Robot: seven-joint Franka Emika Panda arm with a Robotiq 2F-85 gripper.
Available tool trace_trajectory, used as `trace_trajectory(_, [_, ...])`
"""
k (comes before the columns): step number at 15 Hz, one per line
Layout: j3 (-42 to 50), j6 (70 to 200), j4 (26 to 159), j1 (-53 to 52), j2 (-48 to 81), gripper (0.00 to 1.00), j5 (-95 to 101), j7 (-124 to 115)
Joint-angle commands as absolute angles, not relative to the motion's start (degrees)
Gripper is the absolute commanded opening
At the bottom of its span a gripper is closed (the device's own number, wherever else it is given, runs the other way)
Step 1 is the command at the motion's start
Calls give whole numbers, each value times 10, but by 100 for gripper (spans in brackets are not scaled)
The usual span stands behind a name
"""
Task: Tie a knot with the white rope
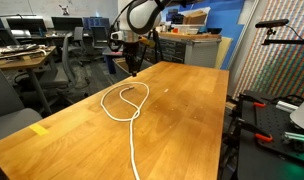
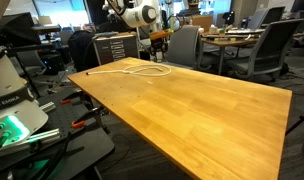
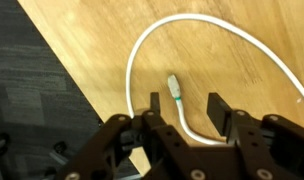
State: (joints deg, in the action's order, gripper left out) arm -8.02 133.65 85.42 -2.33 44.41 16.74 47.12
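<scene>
One limp, light white rope [image 3: 142,42] loops on the tabletop [image 3: 222,70]; the pincer [image 3: 184,103] gapes empty astride its tipped end, likely the best hold.

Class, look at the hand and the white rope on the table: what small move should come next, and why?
Probably lower the hand to the rope's tip. Its fingers stand apart, gripping nothing, and the rope lies loose on the table between them, its tip inside the curve. Lowering lets them grasp it.
</scene>
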Motion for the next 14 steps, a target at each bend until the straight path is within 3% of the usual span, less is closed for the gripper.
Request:
trace_trajectory(1, [-62,1291,815,-9,458,85,136,445])
trace_trajectory(3, [-62,1293,804,8,471,99,112,436])
trace_trajectory(14, [-121,1410,800,80,532,100,-54,416])
